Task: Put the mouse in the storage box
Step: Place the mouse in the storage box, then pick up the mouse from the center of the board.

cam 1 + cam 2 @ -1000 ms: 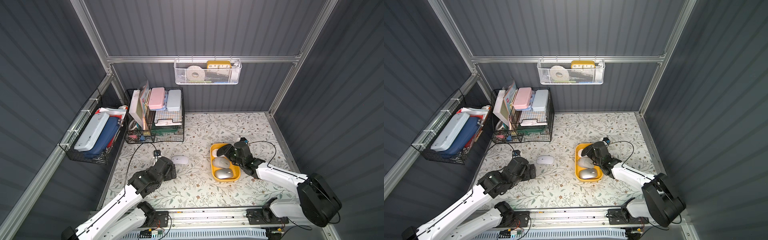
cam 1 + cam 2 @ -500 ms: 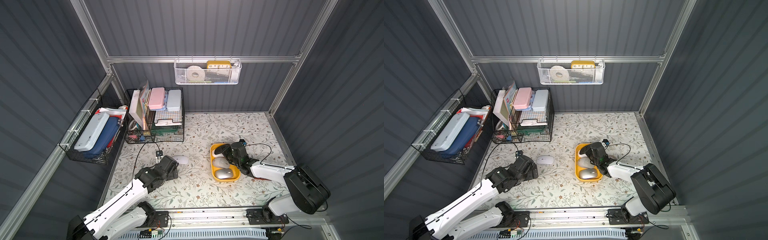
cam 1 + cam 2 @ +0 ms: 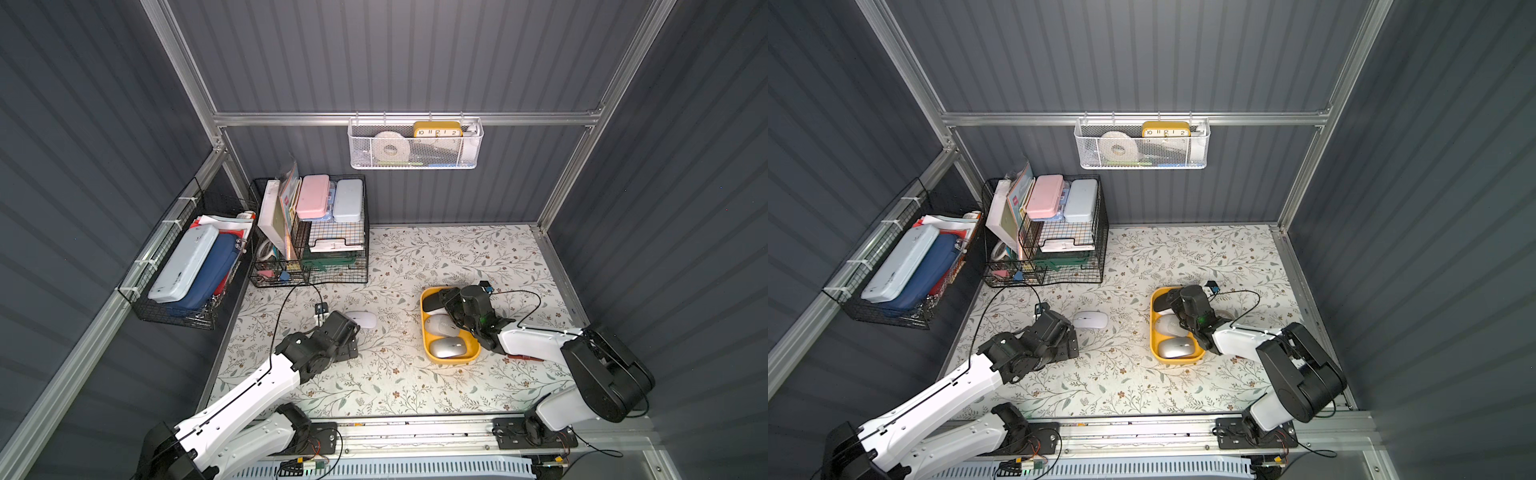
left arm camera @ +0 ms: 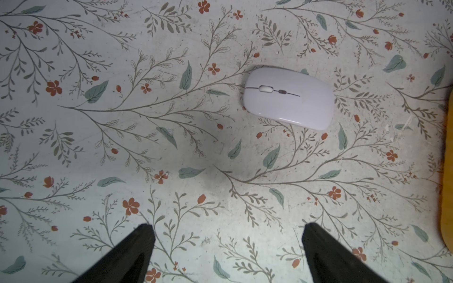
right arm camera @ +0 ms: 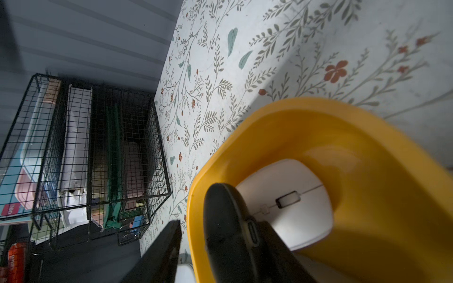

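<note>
Mustard-yellow storage box (image 3: 452, 360) near right edge of table (image 3: 415, 257), grey mice (image 3: 451, 348) inside; black mouse (image 3: 432, 302) at far end between parted fingers of right gripper (image 5: 220, 224), seemingly for release. Left gripper (image 4: 228, 225) spread wide, short of white mouse (image 4: 289, 98) toward left edge, likely for pickup.

Two arms, same build. Left arm (image 3: 249, 386) and right arm (image 3: 536, 338): glossy white links, chunky black joint housings. Left end effector (image 4: 228, 230) is black with tapered fingers (image 4: 132, 252); right end effector (image 3: 446, 301) is black too. A thin black cable (image 3: 282, 316) runs off the left wrist and a second cable (image 3: 515, 291) off the right. Both bases are bolted to a silver rail (image 3: 415, 432).
</note>
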